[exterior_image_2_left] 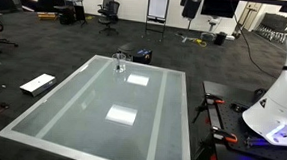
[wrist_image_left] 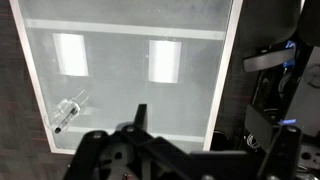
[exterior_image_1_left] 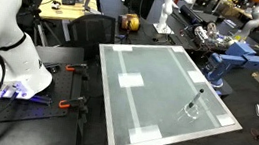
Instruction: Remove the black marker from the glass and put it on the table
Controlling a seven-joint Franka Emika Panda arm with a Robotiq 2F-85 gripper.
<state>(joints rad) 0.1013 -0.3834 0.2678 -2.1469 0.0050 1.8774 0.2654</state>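
Marker (exterior_image_1_left: 199,96) stands slanted in the glass (exterior_image_1_left: 192,112), its upper end poking above the rim, and the glass stands upright on the pale surface (exterior_image_1_left: 154,81). The fingers (wrist_image_left: 140,120) hang well apart from the glass and high above it, and their dark outline in the wrist view shows that they are spread wide. The marker looks light, stiff and smooth, so it is probably best pinched across the exposed end above the glass and drawn out along its lean. The thin glass seems fragile and light enough to tip.
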